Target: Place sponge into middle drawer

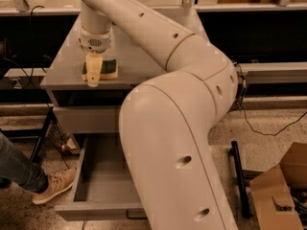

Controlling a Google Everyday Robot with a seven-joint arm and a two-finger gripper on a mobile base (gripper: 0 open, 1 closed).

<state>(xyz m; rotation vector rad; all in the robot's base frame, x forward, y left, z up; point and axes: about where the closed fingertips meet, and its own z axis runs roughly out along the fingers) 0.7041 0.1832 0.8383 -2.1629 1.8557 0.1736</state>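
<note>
The pincer (pixel 93 74), above the table (pixel 64 71), covers part of the sponge (pixel 109 69). The arm (pixel 182 143) (close up) hides the right side of the middle drawer (pixel 98 178).

Speckled floor (pixel 268 143), grey cabinet (pixel 139 56) stands far left w/ gripper (pixel 94 74) over its top, cardboard box (pixel 283 190) near right.

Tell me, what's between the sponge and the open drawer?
In the camera view, a dark recess and a closed drawer front. The tool is down at the sponge.

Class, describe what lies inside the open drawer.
Bare grey floor shows in the drawer; the arm hides its right part. The sponge lies on the cabinet top, under the gripper.
</note>
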